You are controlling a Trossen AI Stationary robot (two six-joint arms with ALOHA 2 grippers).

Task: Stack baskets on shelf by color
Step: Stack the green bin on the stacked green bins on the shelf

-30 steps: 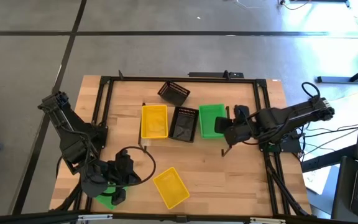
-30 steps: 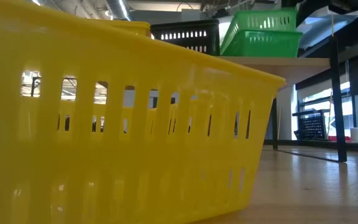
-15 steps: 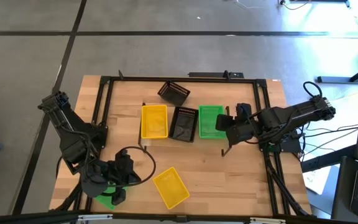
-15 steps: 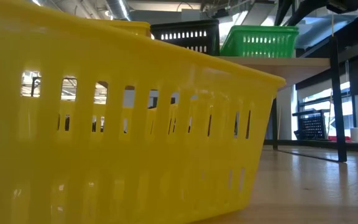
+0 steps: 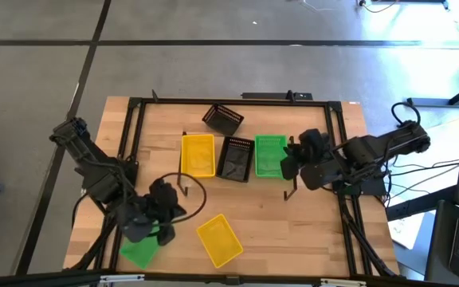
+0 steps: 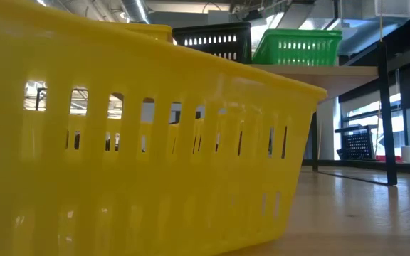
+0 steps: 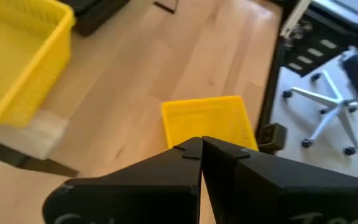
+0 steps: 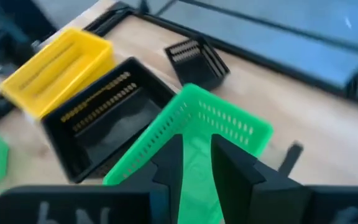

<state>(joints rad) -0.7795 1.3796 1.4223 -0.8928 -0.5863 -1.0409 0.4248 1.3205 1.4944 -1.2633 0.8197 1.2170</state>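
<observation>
Left gripper (image 5: 159, 209), fingers pressed together and empty, low in the frame's left half between two loose baskets: green basket (image 5: 140, 250) just below-left, yellow basket (image 5: 219, 239) lower right, long axis diagonal; right gripper (image 5: 291, 163) parted beside the shelf (image 5: 183, 185).

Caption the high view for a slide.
Yellow basket, black basket and green basket line the shelf.

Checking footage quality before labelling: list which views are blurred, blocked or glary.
Low view: a near yellow basket fills most of the frame, and bright windows show through its slots. Left wrist view: soft, with the shut left gripper dark in the foreground. Right wrist view: motion-smeared around the green basket. High view: evenly lit and sharp, glare on the floor.
</observation>
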